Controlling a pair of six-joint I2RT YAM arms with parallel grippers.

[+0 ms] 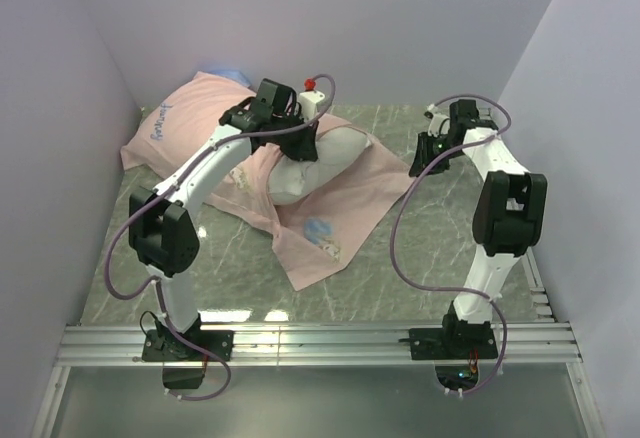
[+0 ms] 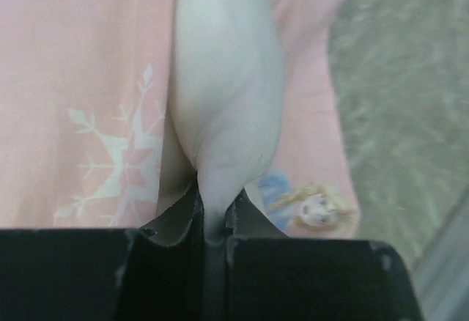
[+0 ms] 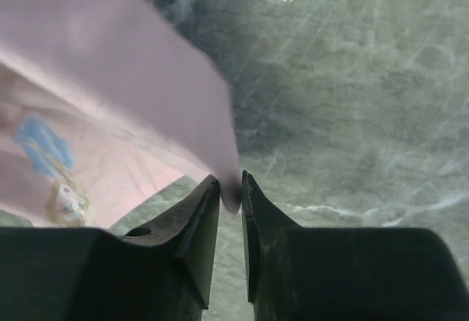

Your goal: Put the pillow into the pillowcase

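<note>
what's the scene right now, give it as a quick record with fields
pillow: white, lying on top of the pillowcase
pillowcase: pink, spread over the table, printed figure showing
left fingers: shut on a pillow edge
right fingers: slightly open at a pillowcase corner
table: green marbled top

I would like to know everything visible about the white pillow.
The pillow is plain white, plump, soft-looking cloth, bunched rather than flat. It lies at the middle of the table on the pink pillowcase. The left pincer is shut on a narrow fold at its edge, with creases running to the grip.
</note>
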